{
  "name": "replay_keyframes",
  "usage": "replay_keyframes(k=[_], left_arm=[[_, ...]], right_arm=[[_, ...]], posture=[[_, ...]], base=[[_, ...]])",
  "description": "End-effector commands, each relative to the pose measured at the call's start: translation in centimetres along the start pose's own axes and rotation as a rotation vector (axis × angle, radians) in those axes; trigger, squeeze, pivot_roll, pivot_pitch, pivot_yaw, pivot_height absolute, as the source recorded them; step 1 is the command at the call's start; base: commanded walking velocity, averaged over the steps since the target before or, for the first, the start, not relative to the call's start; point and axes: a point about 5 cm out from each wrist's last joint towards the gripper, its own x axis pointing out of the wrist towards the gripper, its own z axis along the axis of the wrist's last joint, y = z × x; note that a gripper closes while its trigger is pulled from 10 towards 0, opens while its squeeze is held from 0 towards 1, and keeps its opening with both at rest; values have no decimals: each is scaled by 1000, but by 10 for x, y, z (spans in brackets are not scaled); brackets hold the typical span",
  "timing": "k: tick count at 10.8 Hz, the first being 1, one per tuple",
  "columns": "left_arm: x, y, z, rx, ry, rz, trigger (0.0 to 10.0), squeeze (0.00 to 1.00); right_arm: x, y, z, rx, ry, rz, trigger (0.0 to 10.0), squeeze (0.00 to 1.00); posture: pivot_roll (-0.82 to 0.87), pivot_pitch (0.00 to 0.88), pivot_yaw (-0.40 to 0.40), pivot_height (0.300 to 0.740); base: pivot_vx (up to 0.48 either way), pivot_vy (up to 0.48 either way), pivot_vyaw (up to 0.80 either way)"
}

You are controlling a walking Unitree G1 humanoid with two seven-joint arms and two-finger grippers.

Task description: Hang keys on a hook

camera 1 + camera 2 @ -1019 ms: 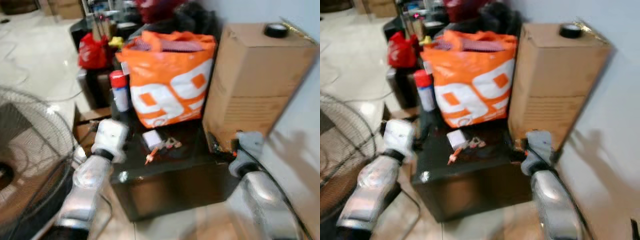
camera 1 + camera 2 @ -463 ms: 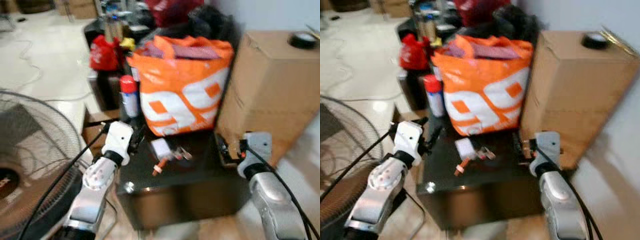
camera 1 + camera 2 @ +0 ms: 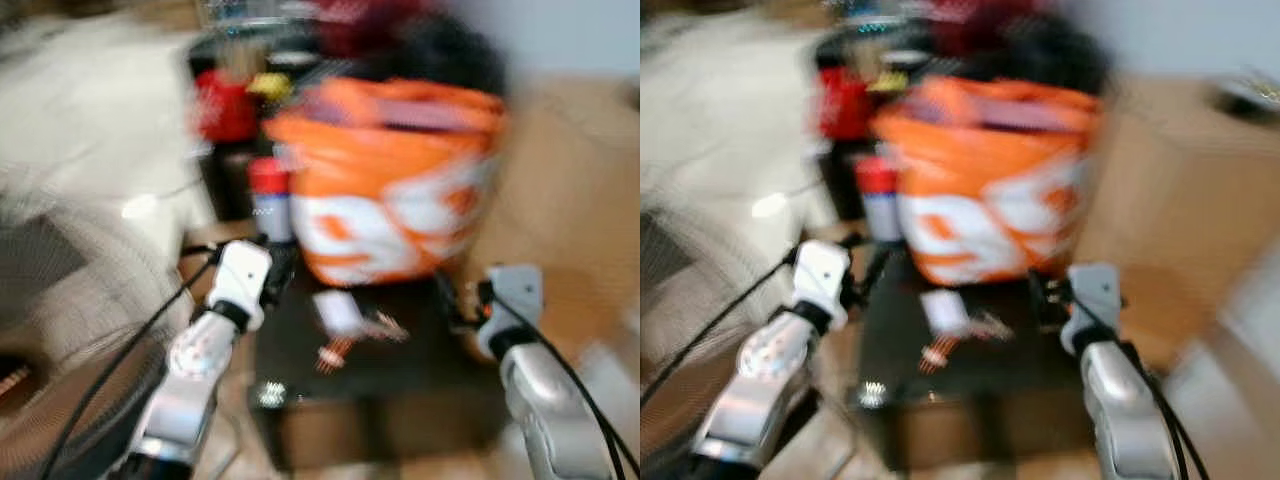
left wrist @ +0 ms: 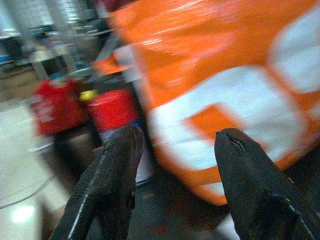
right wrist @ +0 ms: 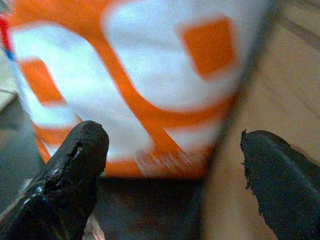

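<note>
Keys (image 3: 345, 335) lie on my dark table (image 3: 400, 365), just near of the orange bag (image 3: 395, 190), blurred. My left gripper (image 4: 175, 165) hovers at the table's left edge, fingers spread and empty; my right gripper (image 5: 170, 165) likewise at the right edge, beside a cardboard box (image 3: 1180, 190).

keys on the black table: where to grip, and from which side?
Likely from above. The keys lie flat on the dark table before the orange bag, between both open grippers. Pinching the orange tag looks easiest; blur hides finer detail.
</note>
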Motion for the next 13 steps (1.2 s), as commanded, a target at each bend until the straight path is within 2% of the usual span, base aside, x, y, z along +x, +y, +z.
replay_keyframes(k=[1,5,6,8,9,10,11,13], left_arm=[[-1,4,-1,2,12,7,10000,0],[-1,4,-3,5,22,0,10000,0],[-1,1,-8,6,54,-39,10000,0],[-11,-11,-28,96,159,-238,10000,0],[-17,-10,-40,159,215,-284,10000,0],[-21,-9,-46,179,251,-300,10000,0],[-28,-7,-56,203,303,-331,10000,0],[-40,-6,-68,241,356,-407,10000,0]], right_arm=[[1,4,-2,13,8,18,10000,0],[0,6,-4,0,27,35,10000,0],[-1,8,-11,-30,87,64,10000,0],[-4,22,-38,-113,291,247,10000,0],[-3,33,-41,-178,282,359,10000,0],[-1,38,-43,-232,281,412,10000,0],[0,47,-52,-309,323,517,10000,0],[-1,64,-62,-396,324,713,10000,0]], posture=[[-76,0,37,740],[-78,0,32,740],[-80,0,30,740],[-91,0,31,740],[-95,0,28,740],[-95,0,26,740],[-87,0,11,740],[-75,0,-4,740]], base=[[300,0,0],[302,0,0],[0,0,0],[0,0,0],[0,0,0],[0,0,0],[0,0,0],[0,0,0]])
